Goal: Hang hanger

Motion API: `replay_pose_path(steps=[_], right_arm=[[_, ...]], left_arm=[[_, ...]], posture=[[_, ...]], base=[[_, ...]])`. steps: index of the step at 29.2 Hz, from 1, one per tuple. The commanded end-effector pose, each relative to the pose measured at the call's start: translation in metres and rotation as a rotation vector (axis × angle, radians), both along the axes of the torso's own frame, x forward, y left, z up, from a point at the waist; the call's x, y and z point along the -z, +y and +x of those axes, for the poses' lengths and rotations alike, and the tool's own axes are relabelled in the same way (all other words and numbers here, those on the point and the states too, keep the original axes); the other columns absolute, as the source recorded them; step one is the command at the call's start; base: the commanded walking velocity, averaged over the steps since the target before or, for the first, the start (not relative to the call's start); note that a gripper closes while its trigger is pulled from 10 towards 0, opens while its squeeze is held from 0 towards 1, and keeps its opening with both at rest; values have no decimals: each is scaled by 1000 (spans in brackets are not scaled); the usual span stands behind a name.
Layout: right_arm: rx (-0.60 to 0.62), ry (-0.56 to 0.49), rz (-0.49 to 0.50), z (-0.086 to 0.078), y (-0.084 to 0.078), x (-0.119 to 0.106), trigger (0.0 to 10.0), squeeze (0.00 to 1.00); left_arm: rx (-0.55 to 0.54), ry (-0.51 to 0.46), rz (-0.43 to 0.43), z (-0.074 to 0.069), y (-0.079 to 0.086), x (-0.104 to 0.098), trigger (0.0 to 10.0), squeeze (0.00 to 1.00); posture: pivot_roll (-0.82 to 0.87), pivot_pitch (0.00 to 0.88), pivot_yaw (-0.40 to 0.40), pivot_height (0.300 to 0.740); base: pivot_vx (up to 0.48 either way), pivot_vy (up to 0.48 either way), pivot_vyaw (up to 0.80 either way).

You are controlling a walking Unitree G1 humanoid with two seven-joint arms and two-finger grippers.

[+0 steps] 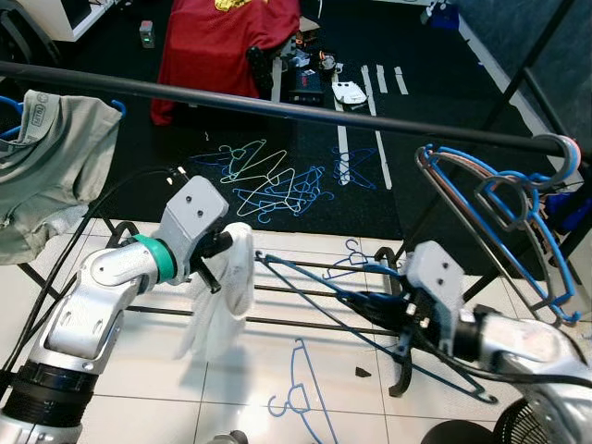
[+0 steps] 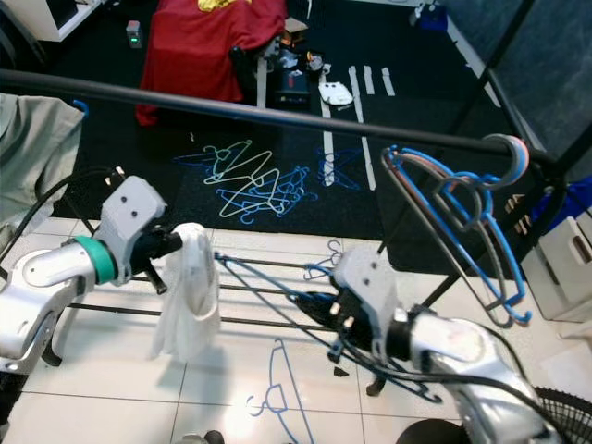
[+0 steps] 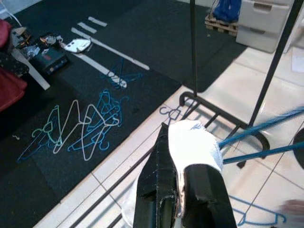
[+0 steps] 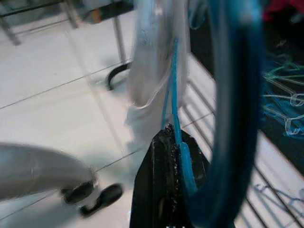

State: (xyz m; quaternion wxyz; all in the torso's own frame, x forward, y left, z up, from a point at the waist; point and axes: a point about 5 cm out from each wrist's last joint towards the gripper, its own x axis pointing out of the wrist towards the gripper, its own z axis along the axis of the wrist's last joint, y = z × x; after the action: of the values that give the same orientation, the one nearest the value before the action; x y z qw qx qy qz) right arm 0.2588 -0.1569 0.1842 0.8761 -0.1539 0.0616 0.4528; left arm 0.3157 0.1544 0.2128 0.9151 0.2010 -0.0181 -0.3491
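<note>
Left eye view: below the black rail (image 1: 277,104), the right gripper (image 1: 407,324) is clamped on a thin blue wire hanger (image 1: 314,287). The left gripper (image 1: 222,254) pinches a limp white garment (image 1: 227,296) draped near the hanger's far end. The hanger looks light, springy and slippery; it is best held near its hook. Beyond the rail, loose hangers (image 1: 268,180) litter dark carpet.
</note>
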Motion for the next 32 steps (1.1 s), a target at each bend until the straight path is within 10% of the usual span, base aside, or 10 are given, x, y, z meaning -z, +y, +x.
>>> replay_pose_path(steps=[1, 11, 20, 32], right_arm=[[16, -15, -2, 5, 5, 3, 10000, 0], [-18, -75, 76, 10, 23, -9, 10000, 0], [1, -4, -32, -13, -12, 5, 10000, 0], [-14, 7, -16, -19, -11, 3, 10000, 0]], left_arm=[[42, 7, -16, -6, -5, -1, 10000, 0], [0, -25, 40, -3, -6, 3, 10000, 0], [-117, -49, 141, 6, 14, 10, 10000, 0], [-98, -39, 109, 4, 13, 7, 10000, 0]], posture=[[-22, 143, 58, 740], [-19, 138, 54, 740], [-34, 139, 50, 740], [-32, 132, 52, 740]], base=[[0, 0, 0], [0, 0, 0], [0, 0, 0], [0, 0, 0]])
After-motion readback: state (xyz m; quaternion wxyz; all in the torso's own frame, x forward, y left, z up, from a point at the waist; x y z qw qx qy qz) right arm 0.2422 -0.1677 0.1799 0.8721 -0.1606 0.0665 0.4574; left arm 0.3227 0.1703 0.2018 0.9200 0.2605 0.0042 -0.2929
